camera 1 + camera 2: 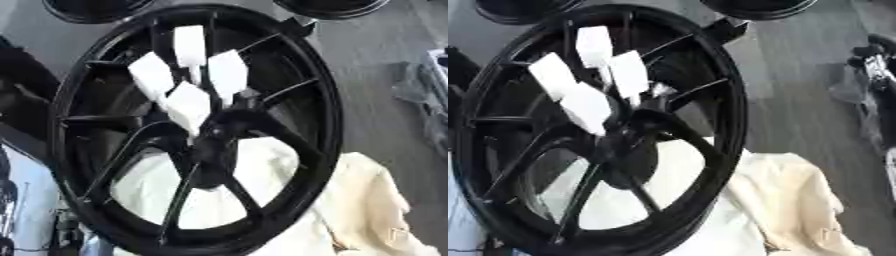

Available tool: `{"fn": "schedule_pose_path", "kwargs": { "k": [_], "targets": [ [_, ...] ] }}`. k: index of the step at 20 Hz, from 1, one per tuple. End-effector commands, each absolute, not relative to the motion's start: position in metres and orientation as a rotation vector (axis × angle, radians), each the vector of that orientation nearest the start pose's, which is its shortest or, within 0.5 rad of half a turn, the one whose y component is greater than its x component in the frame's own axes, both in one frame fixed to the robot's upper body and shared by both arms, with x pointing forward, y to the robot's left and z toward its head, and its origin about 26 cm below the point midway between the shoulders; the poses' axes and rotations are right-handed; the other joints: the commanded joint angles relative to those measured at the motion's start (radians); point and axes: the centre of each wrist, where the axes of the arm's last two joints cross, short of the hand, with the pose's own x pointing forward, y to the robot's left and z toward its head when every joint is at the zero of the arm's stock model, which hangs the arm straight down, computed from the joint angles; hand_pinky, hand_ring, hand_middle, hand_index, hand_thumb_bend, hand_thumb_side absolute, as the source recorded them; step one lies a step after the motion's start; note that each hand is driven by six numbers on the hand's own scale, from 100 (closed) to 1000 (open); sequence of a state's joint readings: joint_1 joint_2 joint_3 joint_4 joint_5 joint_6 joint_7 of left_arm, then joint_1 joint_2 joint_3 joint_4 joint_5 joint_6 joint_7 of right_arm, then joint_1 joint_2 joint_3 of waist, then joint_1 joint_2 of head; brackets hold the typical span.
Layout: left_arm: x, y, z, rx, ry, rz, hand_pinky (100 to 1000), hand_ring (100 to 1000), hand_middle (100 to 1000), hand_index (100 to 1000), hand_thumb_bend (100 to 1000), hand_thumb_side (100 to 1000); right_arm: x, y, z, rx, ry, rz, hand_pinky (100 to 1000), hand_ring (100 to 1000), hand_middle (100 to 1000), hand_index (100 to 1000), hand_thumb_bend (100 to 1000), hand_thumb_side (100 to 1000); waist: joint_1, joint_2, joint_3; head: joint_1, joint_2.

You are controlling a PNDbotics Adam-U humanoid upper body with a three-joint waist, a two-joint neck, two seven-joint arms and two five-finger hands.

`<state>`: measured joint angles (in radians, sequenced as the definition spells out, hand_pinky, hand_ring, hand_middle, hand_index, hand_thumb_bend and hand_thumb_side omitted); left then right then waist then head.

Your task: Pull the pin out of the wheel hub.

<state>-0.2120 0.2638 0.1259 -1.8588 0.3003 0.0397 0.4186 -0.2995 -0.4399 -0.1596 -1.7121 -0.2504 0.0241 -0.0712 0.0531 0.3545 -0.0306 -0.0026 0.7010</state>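
One black wheel hub (197,130) on cream cloth (367,210); four white-headed pins at centre, grasp indiscernible; two dark rims far.

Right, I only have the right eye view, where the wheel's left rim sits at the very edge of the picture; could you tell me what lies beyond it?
Observer: In the left eye view the wheel shows its left rim whole, and a pale blue-white surface lies beside its lower left.
Operator: Thank you. Is anything on that surface?
Observer: A small dark thing shows there, close to the rim. I cannot make out what it is.
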Motion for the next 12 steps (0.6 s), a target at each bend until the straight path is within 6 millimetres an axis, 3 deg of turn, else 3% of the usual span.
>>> {"fn": "schedule_pose_path", "kwargs": {
  "k": [1,6,12],
  "targets": [
    [0.305,0.303,0.159,0.218,-2.051,0.402,781,798,683,754,177,848,0.328,-0.351,0.182,-0.246,-2.068,0.085,1000,808,737,856,100,520,-0.002,-0.011,-0.001,0.001,-0.008],
    [0.305,0.303,0.158,0.22,-2.047,0.402,781,799,683,754,178,851,0.327,-0.35,0.191,-0.251,-2.092,0.127,1000,813,742,860,100,499,-0.011,-0.009,0.0,0.006,-0.006],
    [0.304,0.305,0.157,0.233,-2.039,0.39,781,799,683,754,179,849,0.324,-0.346,0.224,-0.245,-2.154,0.302,1000,822,751,865,100,442,-0.029,-0.023,0.003,0.005,0.005]
  ]
}}
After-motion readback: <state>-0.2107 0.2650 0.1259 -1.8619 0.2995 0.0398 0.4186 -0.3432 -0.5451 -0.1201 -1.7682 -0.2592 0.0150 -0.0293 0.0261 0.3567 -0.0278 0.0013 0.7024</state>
